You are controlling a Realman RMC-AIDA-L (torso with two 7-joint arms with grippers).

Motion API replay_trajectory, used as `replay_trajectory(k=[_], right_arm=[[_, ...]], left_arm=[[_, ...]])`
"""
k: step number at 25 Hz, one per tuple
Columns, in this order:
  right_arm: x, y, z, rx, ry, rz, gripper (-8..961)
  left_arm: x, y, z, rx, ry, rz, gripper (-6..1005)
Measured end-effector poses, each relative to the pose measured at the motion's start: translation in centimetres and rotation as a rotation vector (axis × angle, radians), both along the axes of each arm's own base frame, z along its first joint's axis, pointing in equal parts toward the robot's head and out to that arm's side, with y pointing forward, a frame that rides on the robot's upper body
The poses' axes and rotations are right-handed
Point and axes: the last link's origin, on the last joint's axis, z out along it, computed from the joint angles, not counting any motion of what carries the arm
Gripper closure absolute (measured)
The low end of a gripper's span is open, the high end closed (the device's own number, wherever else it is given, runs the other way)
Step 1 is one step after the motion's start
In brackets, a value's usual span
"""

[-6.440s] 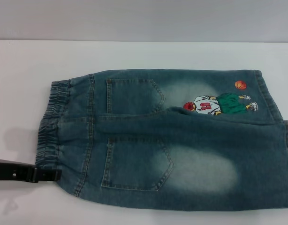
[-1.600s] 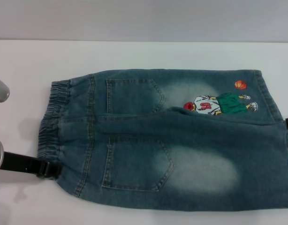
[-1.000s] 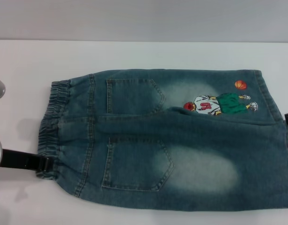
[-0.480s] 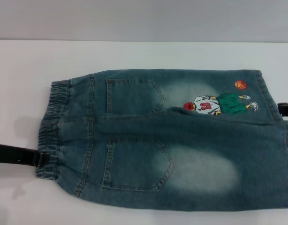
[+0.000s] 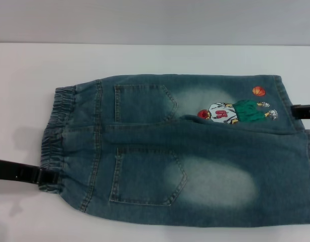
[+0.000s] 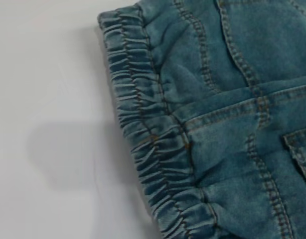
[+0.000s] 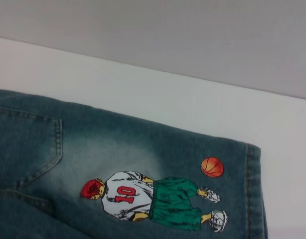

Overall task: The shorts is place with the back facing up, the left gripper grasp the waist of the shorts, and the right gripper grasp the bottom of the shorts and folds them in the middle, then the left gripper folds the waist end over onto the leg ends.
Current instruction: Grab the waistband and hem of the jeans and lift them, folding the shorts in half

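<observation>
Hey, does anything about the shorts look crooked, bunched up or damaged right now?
Nothing damaged. The shorts lie flat, back up, but one leg overlaps the other near the cartoon print, leaving a slanted edge there. The waistband is just gathered elastic.

The shorts (image 5: 185, 151) are matt washed denim (waistband (image 6: 143, 134) ruched) on a smooth white table (image 5: 155, 58).

Head camera looks down on the whole shorts (image 5: 180, 151); wrist cameras sit close over waistband (image 6: 153, 144) and print (image 7: 153, 199).
</observation>
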Motion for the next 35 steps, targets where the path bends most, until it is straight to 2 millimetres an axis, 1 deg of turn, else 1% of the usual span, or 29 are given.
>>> replay_trajectory(k=[6,8,10,11,17,25,35], right_arm=[[-0.1,0.4,-0.5,-0.012,-0.017,-0.001,250],[-0.2,0.5,-0.6,-0.013,-0.028,0.002,250],[-0.3,0.6,-0.7,-0.014,-0.033,0.005,250],[-0.3,0.7,-0.7,-0.015,-0.035,0.007,250],[-0.4,0.9,-0.9,-0.02,-0.046,0.009,250],[-0.5,1.2,-1.1,-0.028,-0.051,0.01,249],[-0.8,1.5,-0.9,-0.025,-0.073,0.019,249]], left_arm=[[-0.3,0.0,0.0,-0.004,-0.001,0.015,332],[-0.3,0.0,0.0,-0.004,-0.001,0.015,303],[-0.7,0.1,-0.2,-0.008,-0.004,0.029,274],[-1.1,0.4,-0.6,-0.021,-0.009,0.047,260],[-1.1,0.8,-0.9,-0.027,-0.01,0.047,173],[-1.4,1.2,-0.9,-0.025,0.01,0.057,174],[-1.4,1.0,-1.2,-0.041,0.01,0.075,176]])
